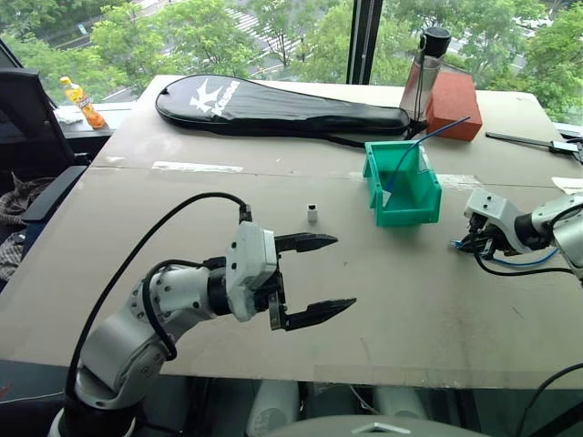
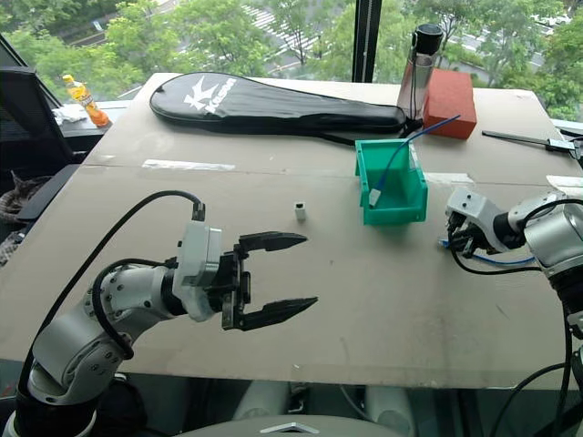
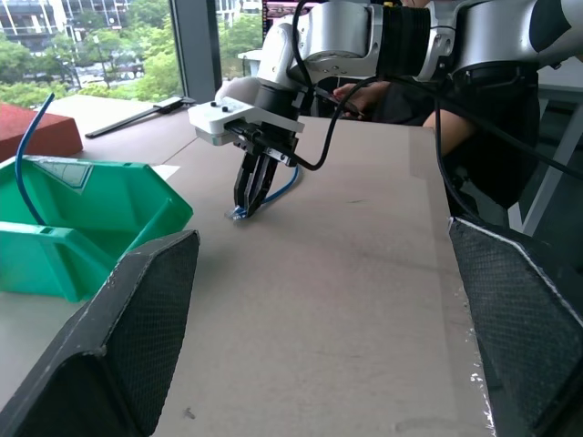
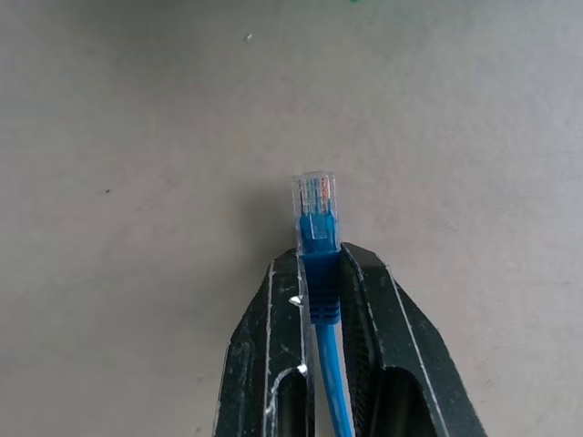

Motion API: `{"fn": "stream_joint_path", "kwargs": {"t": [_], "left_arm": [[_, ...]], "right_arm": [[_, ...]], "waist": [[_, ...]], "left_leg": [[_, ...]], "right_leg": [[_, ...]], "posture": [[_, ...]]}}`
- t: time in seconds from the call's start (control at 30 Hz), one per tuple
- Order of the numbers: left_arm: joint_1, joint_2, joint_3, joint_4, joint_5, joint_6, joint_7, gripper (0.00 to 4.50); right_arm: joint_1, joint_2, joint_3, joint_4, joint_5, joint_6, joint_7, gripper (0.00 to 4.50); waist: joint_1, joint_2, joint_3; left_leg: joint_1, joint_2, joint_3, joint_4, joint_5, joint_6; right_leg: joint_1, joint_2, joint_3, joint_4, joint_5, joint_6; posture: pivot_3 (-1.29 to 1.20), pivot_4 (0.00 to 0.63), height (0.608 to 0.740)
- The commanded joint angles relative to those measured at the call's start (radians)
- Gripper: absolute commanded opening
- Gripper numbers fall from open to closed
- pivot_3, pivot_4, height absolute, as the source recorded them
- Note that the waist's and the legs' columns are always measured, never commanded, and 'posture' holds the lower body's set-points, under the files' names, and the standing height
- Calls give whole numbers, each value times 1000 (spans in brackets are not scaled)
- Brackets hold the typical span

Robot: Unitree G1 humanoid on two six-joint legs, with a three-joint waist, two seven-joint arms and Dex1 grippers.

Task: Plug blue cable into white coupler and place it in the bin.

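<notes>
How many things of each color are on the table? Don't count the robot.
Blue: 2, cable in the right hand, cable in the bin
White: 1, coupler
Green: 1, bin
Black: 2, racket bag, long thin tool
Red: 1, block
Silver: 1, bottle
Total: 8

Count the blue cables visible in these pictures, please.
2. One blue cable is clamped near its plug in the right gripper at the table's right side; another cable stands in the bin, sticking out behind.
</notes>
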Motion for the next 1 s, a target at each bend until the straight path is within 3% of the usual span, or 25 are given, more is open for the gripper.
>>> {"fn": "stream_joint_path", "kwargs": {"t": [0.03, 0.17, 0.3, 0.67, 0.77, 1.0], "left_arm": [[86, -29, 40, 58, 50, -114, -25, 4500], [183, -21, 78, 164, 57, -226, -156, 4500], [210, -1, 134, 245, 33, -267, -239, 4500], [224, 24, 190, 386, 57, -359, -384, 4500], [235, 18, 185, 391, 66, -375, -393, 4500], [245, 12, 180, 411, 77, -396, -406, 4500]], "right_arm": [[18, -21, 29, -276, 15, 100, 34, 39], [-10, 22, 96, -466, 8, 214, 6, 39], [-73, 92, 180, -529, -14, 278, -30, 39], [-221, 229, 397, -372, -134, 190, -65, 39], [-216, 233, 411, -349, -153, 143, -52, 1109], [-180, 207, 262, -471, -96, 179, -49, 4444]], "waist": [[-7, 1, 1], [-8, 1, 1], [-6, 1, 1], [-2, 1, 1], [-5, 0, 0], [-2, 0, 1]], "left_leg": [[0, 0, 0, 0, 1, -2], [-1, 0, 0, -1, 1, -3], [-2, 0, 0, 0, 0, 0], [-4, -1, 1, 0, 2, -4], [-4, -1, 2, 0, 1, -3], [-4, 0, 1, 0, 0, -1]], "right_leg": [[-1, 1, 1, 0, 0, 0], [-3, 0, 1, 0, 0, 0], [-4, -1, 0, 1, 0, 0], [-6, -3, -1, 1, 0, -1], [-6, -3, 0, 1, 0, -1], [-6, -3, -1, 2, 0, -1]], "posture": [[0, 150, 740], [0, 150, 740], [0, 150, 740], [0, 150, 740], [0, 150, 740], [0, 150, 740]]}}
